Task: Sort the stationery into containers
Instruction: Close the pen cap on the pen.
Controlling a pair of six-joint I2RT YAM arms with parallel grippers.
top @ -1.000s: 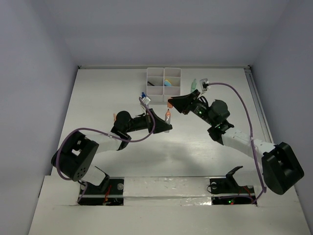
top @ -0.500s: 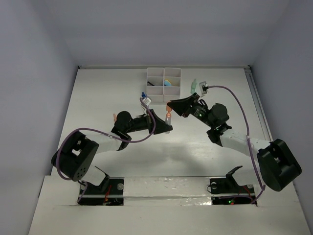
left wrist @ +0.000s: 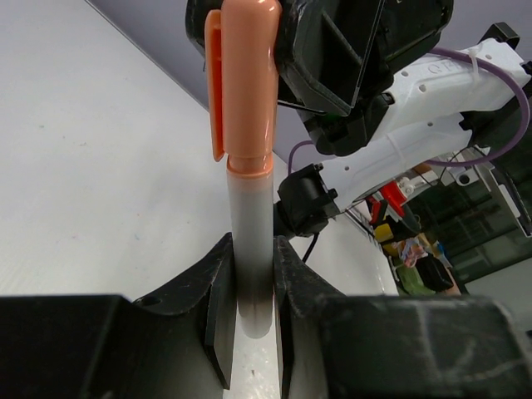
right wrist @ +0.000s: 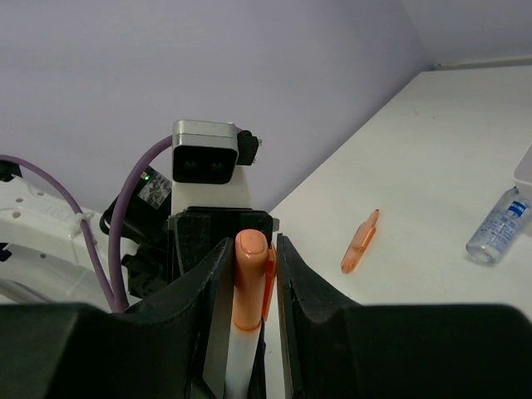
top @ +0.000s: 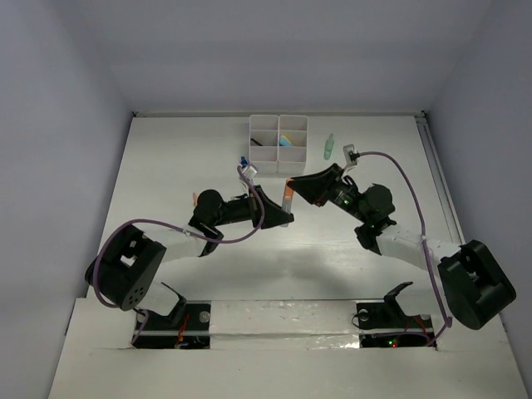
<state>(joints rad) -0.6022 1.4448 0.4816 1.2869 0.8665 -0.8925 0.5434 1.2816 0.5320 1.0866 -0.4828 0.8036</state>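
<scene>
Clamping pen (left wrist: 249, 199), left claw (left wrist: 249, 278); orange cap (right wrist: 360, 242), bottle (right wrist: 499, 224) lying nearby.

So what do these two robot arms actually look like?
The left arm and right arm match: bulky black joints, white links, a purple cable looping along each. The left gripper and right gripper are black and two-fingered. A grey camera box sits on the left wrist.

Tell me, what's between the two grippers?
An orange-capped pen. The left gripper clamps its pale barrel, and the right gripper closes on its cap. Both wrist views show this best.
</scene>
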